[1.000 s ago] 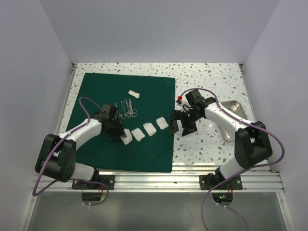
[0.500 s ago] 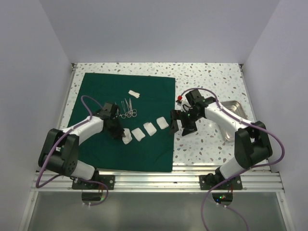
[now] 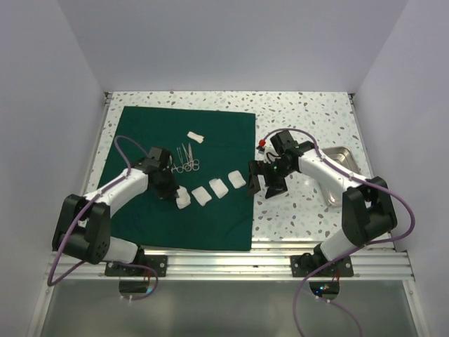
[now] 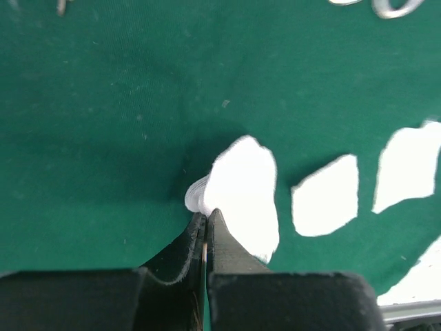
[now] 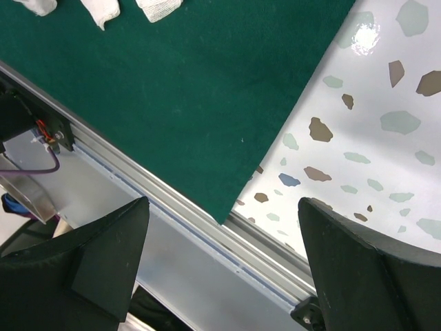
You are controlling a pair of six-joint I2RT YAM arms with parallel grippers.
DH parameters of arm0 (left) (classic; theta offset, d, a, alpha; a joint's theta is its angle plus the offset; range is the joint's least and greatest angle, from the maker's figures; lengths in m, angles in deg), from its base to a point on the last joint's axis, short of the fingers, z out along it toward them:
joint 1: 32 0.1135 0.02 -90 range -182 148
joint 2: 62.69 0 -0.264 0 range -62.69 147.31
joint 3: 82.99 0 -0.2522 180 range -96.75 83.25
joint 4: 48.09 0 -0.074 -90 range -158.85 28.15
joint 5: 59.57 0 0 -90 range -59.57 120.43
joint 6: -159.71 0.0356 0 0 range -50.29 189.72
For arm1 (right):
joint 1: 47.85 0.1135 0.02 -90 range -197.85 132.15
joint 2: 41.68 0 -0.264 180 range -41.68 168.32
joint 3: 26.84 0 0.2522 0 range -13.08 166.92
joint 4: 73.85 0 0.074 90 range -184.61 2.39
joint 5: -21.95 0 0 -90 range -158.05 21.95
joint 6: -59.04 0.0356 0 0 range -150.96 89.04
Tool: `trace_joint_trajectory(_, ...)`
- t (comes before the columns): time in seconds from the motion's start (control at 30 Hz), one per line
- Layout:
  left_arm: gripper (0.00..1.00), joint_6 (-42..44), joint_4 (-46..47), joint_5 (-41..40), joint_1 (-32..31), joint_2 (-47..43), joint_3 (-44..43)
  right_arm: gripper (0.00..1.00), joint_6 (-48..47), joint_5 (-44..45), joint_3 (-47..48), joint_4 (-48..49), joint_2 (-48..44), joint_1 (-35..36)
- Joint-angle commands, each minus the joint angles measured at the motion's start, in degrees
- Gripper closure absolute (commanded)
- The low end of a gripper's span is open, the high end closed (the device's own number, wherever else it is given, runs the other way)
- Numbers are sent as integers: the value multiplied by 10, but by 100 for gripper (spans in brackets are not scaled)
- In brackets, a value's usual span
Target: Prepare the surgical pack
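1. Nearest me, the left gripper (image 4: 205, 219) was clenched on the edge of a white gauze square (image 4: 242, 196). I think it was pinched between the tips, though the wrist view showed only a sliver there.
2. The right gripper (image 5: 222, 203) hung released, jaws wide and holding nothing, near the cloth's right edge.
3. The surgical-pack cloth (image 3: 147, 130) lay spread flat on the left half of the table, its near edge just beside the rail. It carried three more gauze squares (image 3: 219, 187), a small gauze roll (image 3: 196, 136) and ringed steel instruments (image 3: 186, 163).
4. I judged the cloth light, soft and limp, matte rather than slippery. It would drape and fold instead of keeping shape, and dragging it would shift its load. A bare corner or hem seemed the best hold, and the near right corner lay clear of the right arm.
5. The speckled terrazzo tabletop (image 3: 309, 112) looked hard and glossy, so a flat hem might be awkward to get under. A steel tray (image 3: 345, 156) sat at the right edge, partly hidden by the arm.
6. Plain pale walls (image 3: 231, 42) closed in three sides, leaving little room beyond the far edge.
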Motion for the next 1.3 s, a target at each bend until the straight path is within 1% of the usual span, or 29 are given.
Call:
trace_joint_trajectory(0.0, 100, 16, -38, -12, 1, -57, -33, 7, -4, -11, 27, -9, -2, -1)
trace_joint_trajectory(0.1, 100, 22, -42, 10, -2, -103, -29, 7, -4, -32, 38, -1, 1, 0)
trace_joint_trajectory(0.2, 100, 28, -17, 49, -12, -156, -17, 5, 8, -90, 44, 33, 2, 4)
trace_joint_trajectory(0.23, 100, 31, 11, 64, -16, -169, -6, 4, 25, -129, 44, 46, 3, 9)
trace_joint_trajectory(0.3, 100, 31, 28, 83, -35, -206, 2, 1, 51, -167, 43, 107, -2, 19)
trace_joint_trajectory(0.33, 100, 30, 39, 88, -49, -214, 5, 1, 81, -188, 43, 129, -3, 33)
trace_joint_trajectory(0.37, 100, 30, 44, 94, -57, -227, 4, 1, 94, -198, 43, 172, -4, 40)
trace_joint_trajectory(0.43, 100, 30, 63, 102, -86, -237, 3, 1, 129, -217, 46, 211, -2, 60)
trace_joint_trajectory(0.47, 100, 31, 72, 109, -97, -248, 4, 1, 142, -232, 48, 246, 0, 66)
trace_joint_trajectory(0.57, 100, 31, 96, 128, -123, -259, -1, 1, 162, -239, 63, 274, 6, 84)
trace_joint_trajectory(0.8, 100, 30, 124, 171, -131, -271, -2, 4, 195, -252, 53, 332, 8, 115)
trace_joint_trajectory(1.03, 100, 28, 132, 193, -134, -274, 0, 3, 172, -235, 47, 306, 12, 136)
trace_joint_trajectory(1.23, 100, 23, 151, 209, -137, -278, 2, 8, 171, -234, 37, 310, 14, 140)
trace_joint_trajectory(1.27, 100, 22, 155, 210, -137, -279, 2, 11, 171, -231, 36, 311, 14, 139)
